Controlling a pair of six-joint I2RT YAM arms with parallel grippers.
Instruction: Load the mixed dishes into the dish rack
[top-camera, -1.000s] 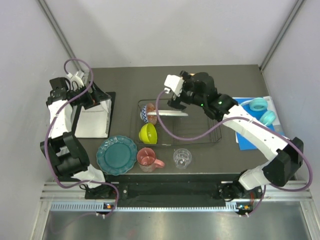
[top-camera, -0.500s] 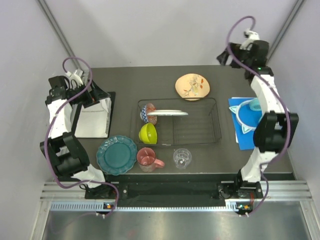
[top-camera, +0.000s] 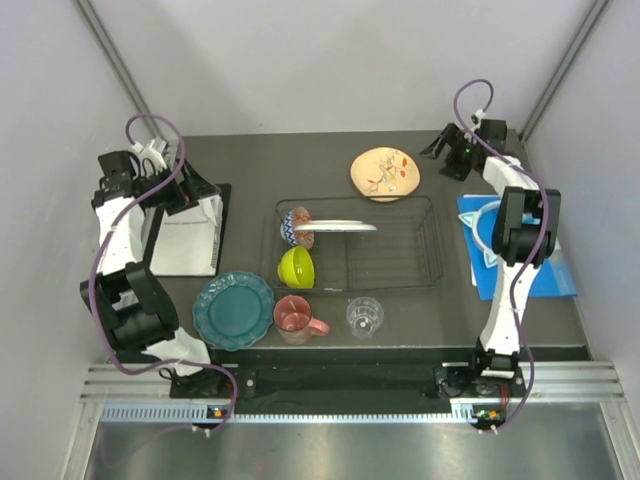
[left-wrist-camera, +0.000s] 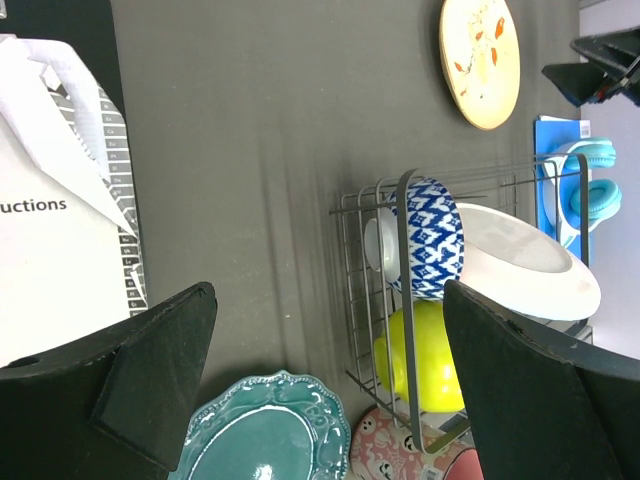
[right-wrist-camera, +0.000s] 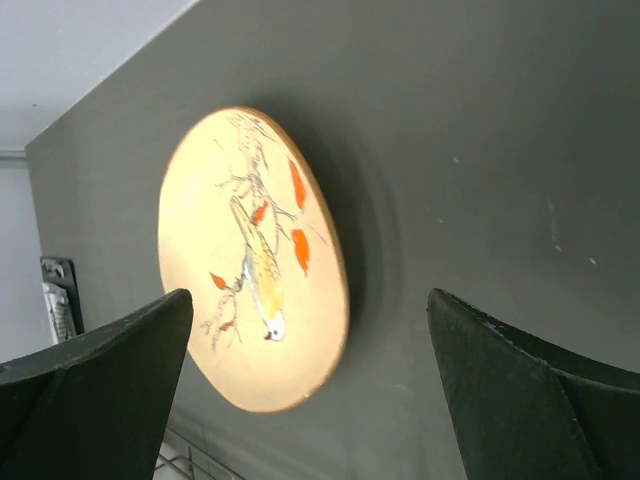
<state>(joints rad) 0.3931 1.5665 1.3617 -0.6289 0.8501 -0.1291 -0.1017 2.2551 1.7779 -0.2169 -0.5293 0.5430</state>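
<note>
The dark wire dish rack (top-camera: 420, 262) holds the white plate (top-camera: 335, 226), the blue-patterned bowl (top-camera: 296, 230) and the lime-green bowl (top-camera: 296, 266). The teal scalloped plate (top-camera: 234, 310), pink mug (top-camera: 297, 317) and clear glass (top-camera: 365, 315) sit on the table in front of it. The peach floral plate (top-camera: 385, 173) lies behind the rack. My right gripper (top-camera: 434, 150) is open and empty just right of the peach plate (right-wrist-camera: 250, 260). My left gripper (top-camera: 195, 190) is open and empty over the clipboard (top-camera: 185, 235). The left wrist view shows the rack (left-wrist-camera: 405, 300) and the teal plate (left-wrist-camera: 265, 430).
Turquoise headphones (top-camera: 487, 232) lie on a blue sheet (top-camera: 520, 275) at the right, partly hidden by my right arm. The clipboard's white paper (left-wrist-camera: 50, 240) is at the left. Walls close off the back and both sides.
My right arm left the white plate in the rack, swung up to the back right corner, then came down beside the peach plate. The left arm has not moved.
</note>
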